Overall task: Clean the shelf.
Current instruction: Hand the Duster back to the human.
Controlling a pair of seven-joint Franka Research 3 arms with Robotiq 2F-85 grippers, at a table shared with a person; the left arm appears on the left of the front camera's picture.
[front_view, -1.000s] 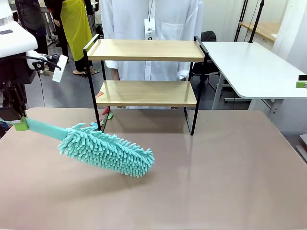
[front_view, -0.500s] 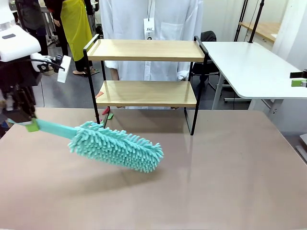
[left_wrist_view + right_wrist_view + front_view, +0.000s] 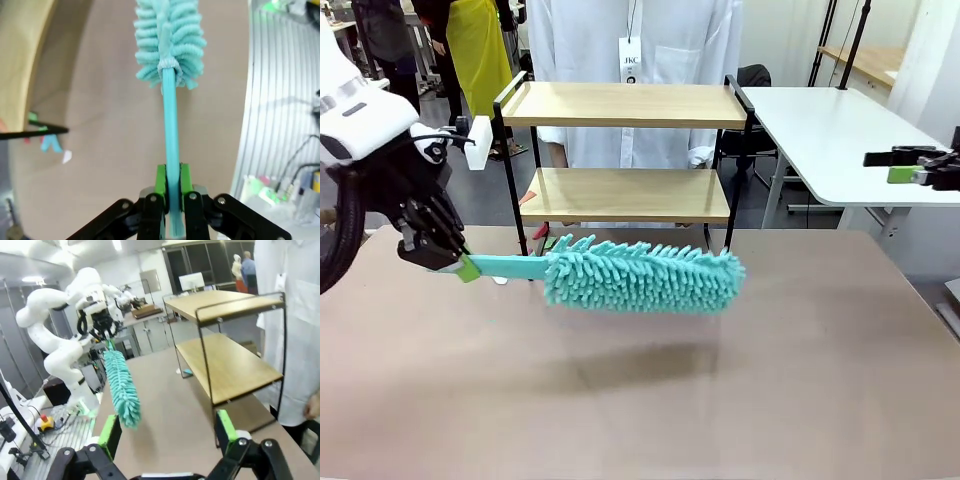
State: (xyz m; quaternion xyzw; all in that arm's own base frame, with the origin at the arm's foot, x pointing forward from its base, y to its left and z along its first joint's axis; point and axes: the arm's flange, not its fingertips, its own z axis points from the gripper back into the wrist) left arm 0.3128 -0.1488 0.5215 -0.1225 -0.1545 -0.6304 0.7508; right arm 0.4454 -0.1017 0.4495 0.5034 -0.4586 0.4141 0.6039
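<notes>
From my station I count one shelf (image 3: 625, 150) with two boards, one duster (image 3: 640, 275), and two grippers: the left gripper (image 3: 466, 266) and the right gripper (image 3: 905, 166). One tan table (image 3: 800, 400) and one white table (image 3: 840, 140) are present. One person (image 3: 640, 50) in a white coat stands behind the shelf.

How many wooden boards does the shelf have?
2. The upper board sits at the top of the shelf; the lower board sits beneath it, just behind the raised duster.
</notes>
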